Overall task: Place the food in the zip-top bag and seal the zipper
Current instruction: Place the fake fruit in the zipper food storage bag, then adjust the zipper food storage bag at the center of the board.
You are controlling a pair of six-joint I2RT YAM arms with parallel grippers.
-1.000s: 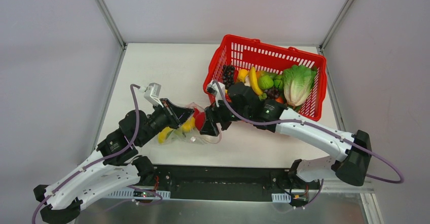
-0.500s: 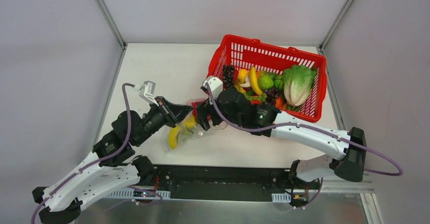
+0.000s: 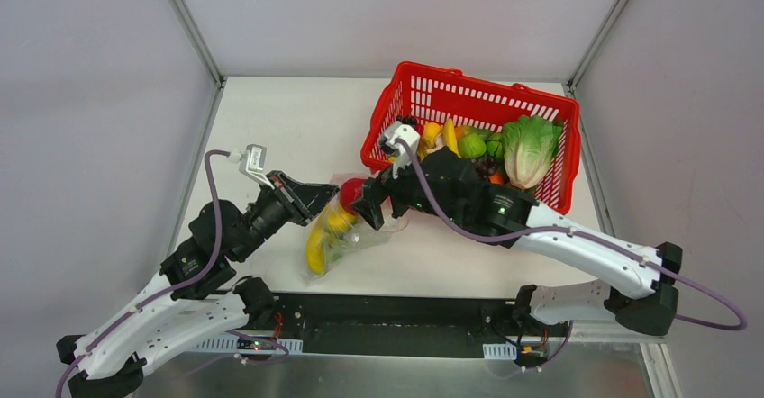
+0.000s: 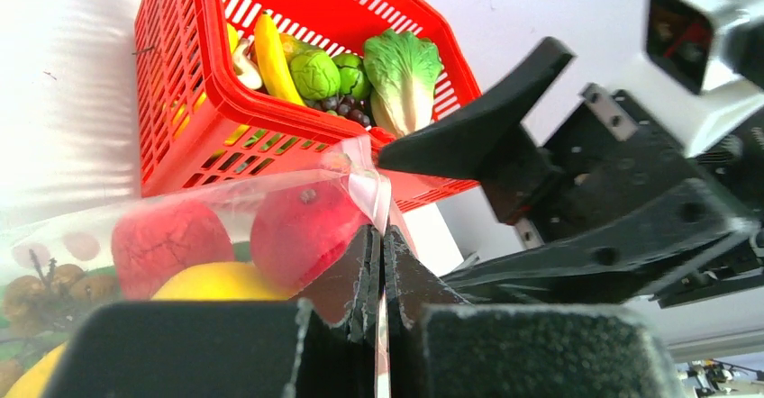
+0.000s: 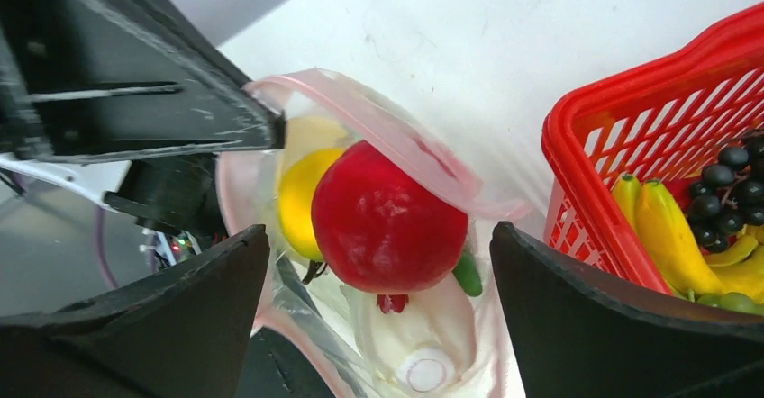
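Note:
The clear zip-top bag [image 3: 341,236] hangs from my left gripper above the table's near middle, its mouth toward the back. My left gripper [image 3: 313,196] is shut on the bag's mouth edge; in the left wrist view [image 4: 380,232] the plastic is pinched between the jaws. The bag holds a round red fruit [image 5: 387,213], a yellow banana bunch [image 3: 316,249], a white oval piece [image 5: 422,339] and a green piece [image 5: 467,274]. The pink zipper strip [image 5: 410,146] arcs over the open mouth. My right gripper [image 3: 371,207] is open at the mouth, its jaws wide on either side of the red fruit [image 3: 351,190].
A red mesh basket [image 3: 550,105] stands at the back right with lettuce [image 3: 528,149], bananas [image 3: 450,143], grapes and other toy food. It sits close behind my right wrist. In the left wrist view the basket [image 4: 176,101] is just behind the bag.
The bag has swung so its bottom points toward the near edge, and the banana slid down in it. My left gripper rose a little; my right wrist drew back toward the basket.

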